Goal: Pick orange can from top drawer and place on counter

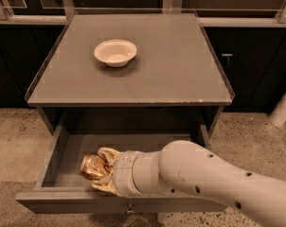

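The orange can [90, 167] is held on its side in the open top drawer [147, 143], just above the front left of the grey floor. My gripper [97, 168] reaches into the drawer from the right, and its cream fingers [106, 153] sit above and below the can, closed against it. The can hangs low in the drawer, close to the front panel. The white arm crosses the drawer's right front corner and hides that part. The grey counter [181, 70] is directly above the drawer.
A white bowl [115, 52] stands on the counter, left of centre towards the back. Thin clear edging rims the counter. Dark cabinets stand on both sides and behind. A white post [282, 105] stands at the far right on the speckled floor.
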Tool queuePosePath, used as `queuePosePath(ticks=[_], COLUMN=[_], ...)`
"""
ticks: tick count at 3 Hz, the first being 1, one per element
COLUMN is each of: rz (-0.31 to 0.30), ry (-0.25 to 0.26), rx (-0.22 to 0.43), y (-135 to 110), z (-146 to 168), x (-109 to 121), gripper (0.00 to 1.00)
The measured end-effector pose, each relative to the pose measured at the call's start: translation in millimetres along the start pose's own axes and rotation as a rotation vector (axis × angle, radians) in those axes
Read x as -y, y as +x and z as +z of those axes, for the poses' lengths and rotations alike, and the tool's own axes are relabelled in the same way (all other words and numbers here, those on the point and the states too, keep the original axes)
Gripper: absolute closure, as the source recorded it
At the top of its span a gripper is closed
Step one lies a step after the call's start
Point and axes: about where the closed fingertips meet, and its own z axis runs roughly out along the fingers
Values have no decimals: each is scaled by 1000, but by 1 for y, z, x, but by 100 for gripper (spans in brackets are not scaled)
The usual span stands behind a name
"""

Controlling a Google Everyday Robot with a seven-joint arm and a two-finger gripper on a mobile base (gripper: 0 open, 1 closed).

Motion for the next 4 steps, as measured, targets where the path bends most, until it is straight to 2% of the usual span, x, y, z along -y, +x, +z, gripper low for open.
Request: queuePosePath(ticks=[1,2,3,4], rz=[-63,-218,-362,-403], ry=[-24,-30,-47,-21], rx=[-2,-7,14,44], y=[-14,-38,-79,-111], z=[-13,-53,-92,-113], x=[15,66,104,121], gripper=[100,100,100,100])
